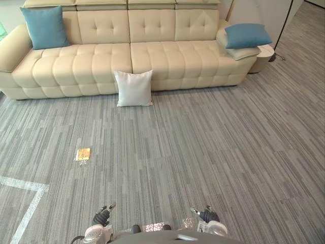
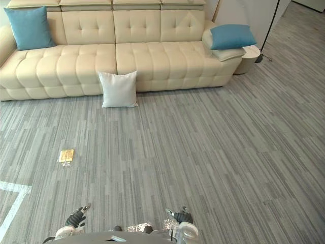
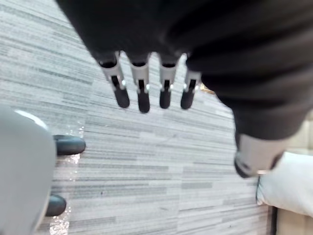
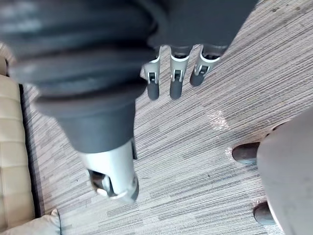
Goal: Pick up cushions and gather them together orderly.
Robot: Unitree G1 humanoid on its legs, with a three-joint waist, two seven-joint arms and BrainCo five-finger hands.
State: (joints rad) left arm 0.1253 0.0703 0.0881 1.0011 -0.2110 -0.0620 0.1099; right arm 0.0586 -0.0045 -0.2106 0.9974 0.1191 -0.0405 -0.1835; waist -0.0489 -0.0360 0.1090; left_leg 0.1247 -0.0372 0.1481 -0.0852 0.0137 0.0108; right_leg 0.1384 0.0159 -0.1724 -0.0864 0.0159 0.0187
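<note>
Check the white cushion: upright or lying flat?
Upright: the white cushion stands on edge on the floor, leaning against the sofa front.

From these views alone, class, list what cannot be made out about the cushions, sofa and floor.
1. Cream tufted sofa: backrest top cut off by the eye views' upper edge.
2. Pale cushion at its right end: mostly hidden under the blue square cushion.
3. White square cushion: cut off by the left wrist view's edge.
4. Small yellowish flat thing on the grey carpet: too small to identify.
</note>
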